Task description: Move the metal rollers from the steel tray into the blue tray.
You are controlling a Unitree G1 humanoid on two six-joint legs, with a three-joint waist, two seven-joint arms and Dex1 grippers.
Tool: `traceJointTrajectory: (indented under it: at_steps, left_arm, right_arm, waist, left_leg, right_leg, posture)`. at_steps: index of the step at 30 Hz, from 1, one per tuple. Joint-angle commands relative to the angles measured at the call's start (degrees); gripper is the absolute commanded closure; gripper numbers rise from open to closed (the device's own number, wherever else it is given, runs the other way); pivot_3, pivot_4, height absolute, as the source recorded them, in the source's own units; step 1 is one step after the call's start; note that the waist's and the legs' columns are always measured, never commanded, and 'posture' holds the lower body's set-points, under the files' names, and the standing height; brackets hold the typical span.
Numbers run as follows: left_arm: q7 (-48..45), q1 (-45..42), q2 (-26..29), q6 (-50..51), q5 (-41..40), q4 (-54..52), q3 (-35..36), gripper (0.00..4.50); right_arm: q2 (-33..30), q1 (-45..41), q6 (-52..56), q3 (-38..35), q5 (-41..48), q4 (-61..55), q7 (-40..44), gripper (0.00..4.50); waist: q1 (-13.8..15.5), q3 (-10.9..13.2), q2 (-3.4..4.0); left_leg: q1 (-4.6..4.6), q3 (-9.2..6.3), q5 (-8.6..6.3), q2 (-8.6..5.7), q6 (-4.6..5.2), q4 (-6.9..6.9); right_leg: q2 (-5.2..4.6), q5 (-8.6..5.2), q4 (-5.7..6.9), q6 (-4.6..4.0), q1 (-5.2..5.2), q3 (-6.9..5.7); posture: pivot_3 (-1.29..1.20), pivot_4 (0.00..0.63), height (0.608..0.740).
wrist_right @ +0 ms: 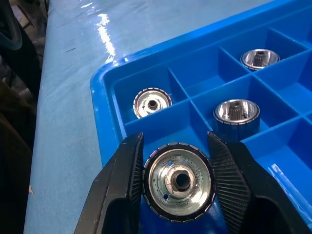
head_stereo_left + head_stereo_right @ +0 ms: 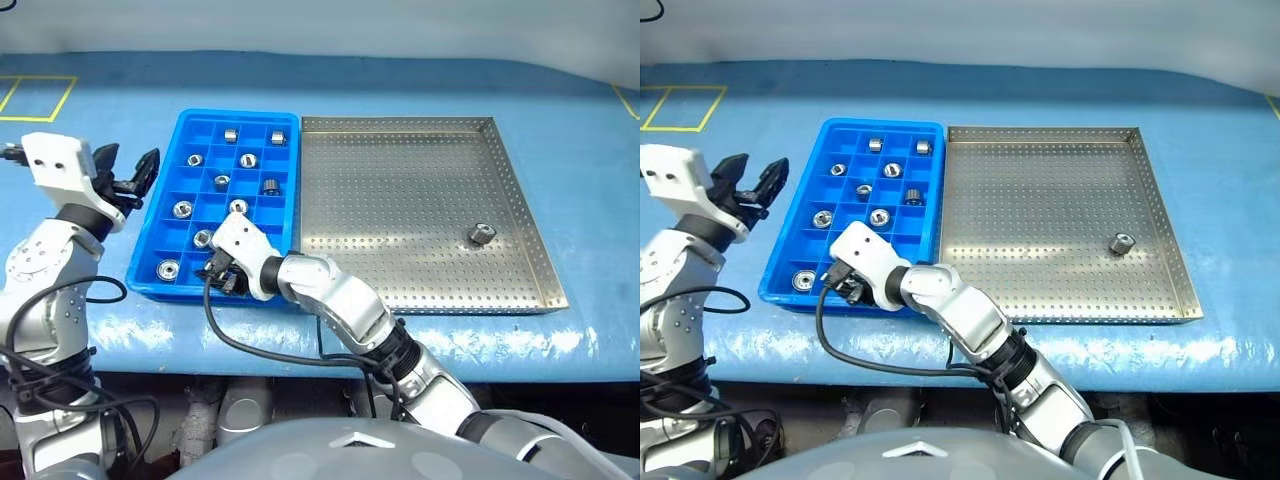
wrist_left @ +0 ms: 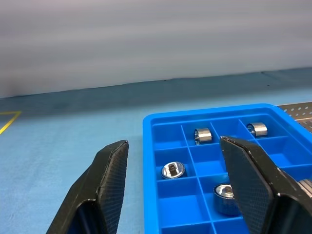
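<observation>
Right gripper (image 1: 178, 183) has a metal roller (image 1: 179, 181) pinched between its fingers, hanging over the near end of the blue tray (image 2: 150, 262) — ten more rollers sit in its compartments. One roller (image 2: 481, 234) is left on the steel tray (image 2: 400, 200). Left gripper (image 2: 133, 178) hovers beside the blue tray, jaws spread wide, holding nothing.

Metal rollers (image 1: 180, 181): bright polished metal, finely ribbed rims. Blue tray (image 2: 160, 200): smooth, glossy moulded plastic. Steel tray (image 2: 520, 215): matt brushed metal, perforated floor. Table cover (image 2: 590, 160): blue, slightly glossy sheet. Gripper fingers (image 3: 105, 185): matt black, finely textured.
</observation>
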Motion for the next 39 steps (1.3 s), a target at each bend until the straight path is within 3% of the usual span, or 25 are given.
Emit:
traceJointTrajectory:
  at_steps: [1,2,7,10,15,20,25,39]
  left_arm:
    - [-0.04,-1.39,0.63,-0.16,-0.46,-1.27,0.16,1.21]
    - [-0.11,-1.76,0.52,-0.25,-0.42,-0.81,-0.30,1.21]
    - [-0.72,-3.77,-0.86,-1.23,-0.24,1.30,-3.64,1.21]
    - [-2.11,-4.19,-2.24,-1.94,-0.58,1.89,-6.52,1.21]
    - [-1.56,-5.01,-6.18,-1.83,-0.54,3.01,-10.23,1.21]
    - [-2.56,-6.06,-7.79,-2.42,0.15,4.39,-13.20,1.21]
    - [-2.46,-7.28,-8.15,-2.56,0.46,5.29,-14.40,1.21]
    - [-2.06,-6.75,-8.07,-1.64,1.78,4.71,-15.09,1.21]
  right_arm:
    - [0.55,0.18,-3.64,-1.14,-0.14,-2.24,-0.43,1.44]
    - [0.82,0.20,-5.15,-2.35,-0.29,-3.20,-1.33,1.18]
    - [-1.60,0.10,-8.98,-8.21,-3.19,-9.72,-6.23,1.18]
    - [-7.38,0.94,-6.97,-16.04,-6.98,-15.60,-10.83,1.18]
    - [-16.65,6.36,-7.31,-30.60,-19.38,-13.93,-27.89,1.18]
    - [-15.00,11.73,-8.73,-42.21,-20.16,-11.49,-37.40,1.18]
    - [-11.89,12.64,-10.80,-48.05,-16.80,-7.90,-39.53,1.18]
    - [-8.77,11.38,-14.17,-52.88,-8.87,-1.07,-38.71,1.18]
  waist:
    - [-0.01,0.00,0.00]
    - [-0.02,0.00,0.00]
    - [-0.06,-0.01,-0.01]
    - [-0.08,-0.01,-0.02]
    - [-0.13,-0.04,-0.01]
    - [-1.92,-0.03,0.04]
    - [-4.08,-0.02,0.07]
    - [-4.58,-0.02,0.08]
  left_leg:
    - [0.00,0.00,0.00,0.03,0.00,0.00]
    - [0.00,0.00,0.00,0.06,0.00,-0.01]
    - [-0.04,-0.01,0.00,0.04,-0.01,-0.04]
    - [-0.07,0.00,0.00,-0.05,-0.01,-0.03]
    - [-0.11,0.00,0.00,-0.16,0.00,-0.03]
    - [-0.14,0.08,-0.01,-0.09,0.01,-0.12]
    - [-0.01,0.27,-0.02,-0.05,0.05,-0.09]
    - [-0.01,0.26,-0.03,-0.05,0.09,0.13]
  right_leg:
    - [0.03,0.00,0.01,0.00,-0.01,0.00]
    - [0.07,0.00,0.01,0.00,-0.01,0.00]
    - [0.05,0.01,-0.02,-0.04,-0.02,0.00]
    - [-0.05,0.03,-0.06,-0.06,0.00,0.01]
    - [-0.15,0.14,-0.15,-0.25,0.03,0.02]
    - [-0.10,0.11,-0.02,-0.31,-0.11,0.08]
    - [-0.06,0.10,0.04,-0.31,-0.09,0.24]
    - [0.02,0.13,0.03,-0.25,0.03,0.31]
  posture:
    - [0.06,0.150,0.740]
    - [0.06,0.150,0.740]
    - [0.01,0.150,0.740]
    - [-0.02,0.150,0.740]
    - [-0.05,0.150,0.740]
    - [-0.08,0.150,0.740]
    - [-0.10,0.150,0.740]
    - [-0.08,0.150,0.740]
